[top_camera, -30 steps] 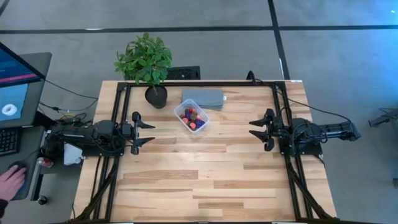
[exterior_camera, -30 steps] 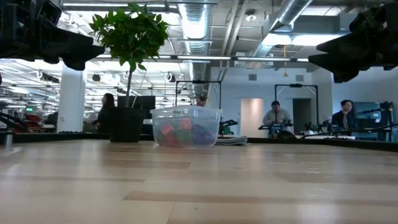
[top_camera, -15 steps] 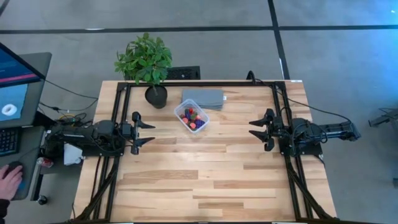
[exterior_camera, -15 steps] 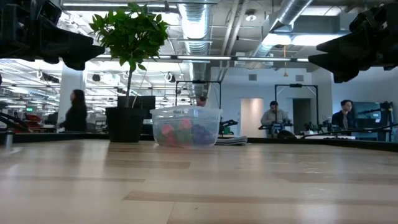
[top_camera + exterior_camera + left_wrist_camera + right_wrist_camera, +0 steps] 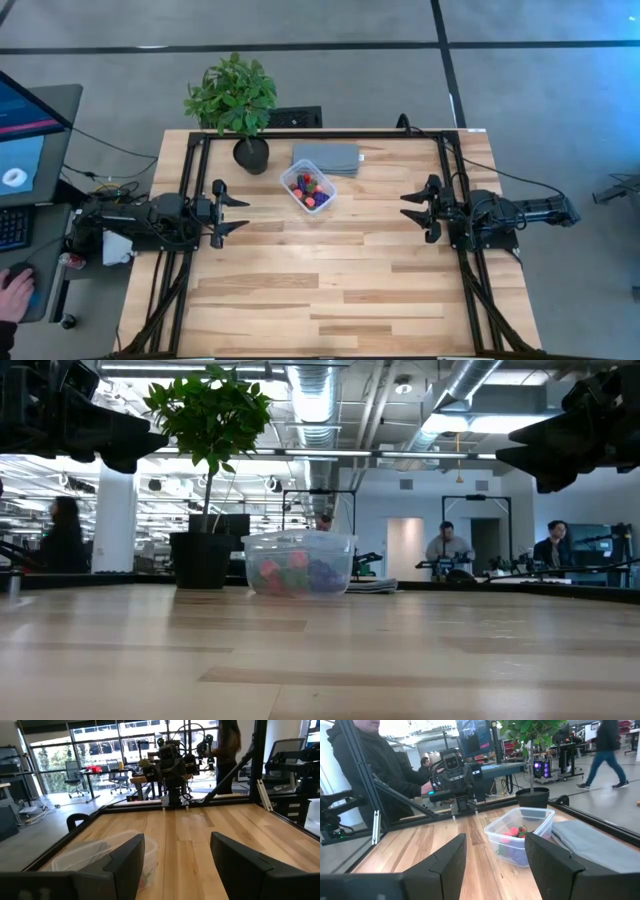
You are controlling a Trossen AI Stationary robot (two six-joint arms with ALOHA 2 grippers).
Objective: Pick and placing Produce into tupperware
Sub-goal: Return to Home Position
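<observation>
The clear tupperware (image 5: 308, 189) stands on the table's far middle part, and red, pink and dark purple fruit pieces (image 5: 307, 188) lie inside it; it also shows in the low view (image 5: 299, 563) and the right wrist view (image 5: 520, 835). My left gripper (image 5: 236, 213) hovers open above the table's left side, fingers pointing right. My right gripper (image 5: 411, 208) hovers open above the right side, fingers pointing left. Neither is near the box.
A potted green plant (image 5: 238, 103) stands at the far edge, left of the box. A flat grey slab (image 5: 327, 158) lies just beyond the box. A black frame rail (image 5: 320, 134) borders the table. Bare wood (image 5: 330, 270) fills the near half. A person's hand (image 5: 14, 290) rests at the desk on the left.
Both arms have kept still. The hand at the desk on the left has drawn back toward the picture's edge. A person in the room behind has walked leftward in the low view.
</observation>
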